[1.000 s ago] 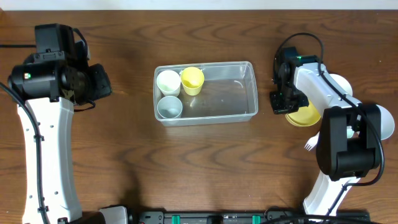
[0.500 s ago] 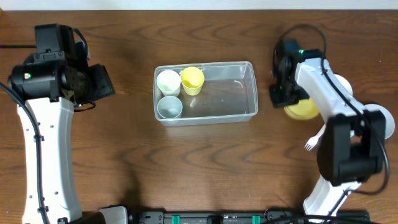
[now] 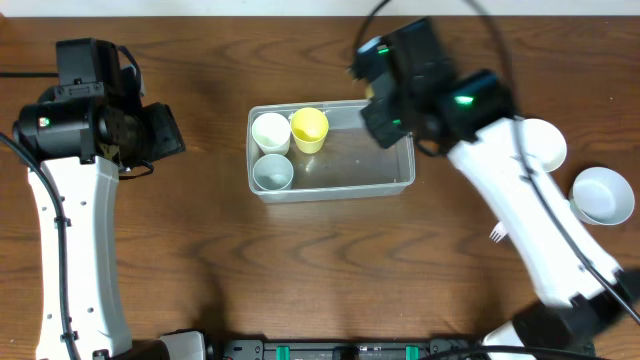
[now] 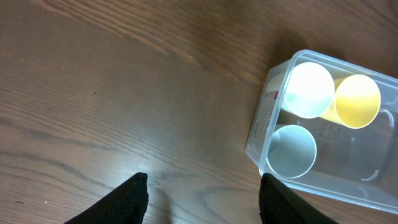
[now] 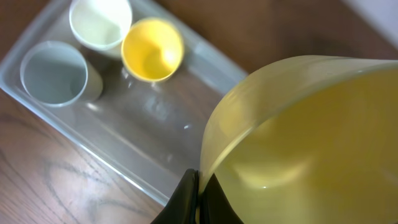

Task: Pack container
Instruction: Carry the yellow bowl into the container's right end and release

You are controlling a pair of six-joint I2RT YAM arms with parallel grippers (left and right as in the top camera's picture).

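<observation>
The clear container [image 3: 345, 165] sits mid-table with a white cup [image 3: 270, 130], a yellow cup [image 3: 309, 127] and a pale-blue cup [image 3: 272, 172] at its left end. My right gripper [image 5: 199, 186] is shut on the rim of a yellow bowl [image 5: 311, 143], held above the container's [image 5: 149, 168] right part. In the overhead view the raised right arm [image 3: 420, 85] hides the bowl. My left gripper [image 4: 203, 186] is open and empty over bare wood, left of the container [image 4: 261, 134].
A white bowl [image 3: 543, 142] and a second pale bowl [image 3: 603, 195] stand on the table at the right. A white fork [image 3: 498, 232] lies near them. The left arm [image 3: 75, 200] stands at the left side.
My right gripper lifted the yellow bowl off the table at the right and carried it left and up, over the container's right end. The left arm has not moved.
</observation>
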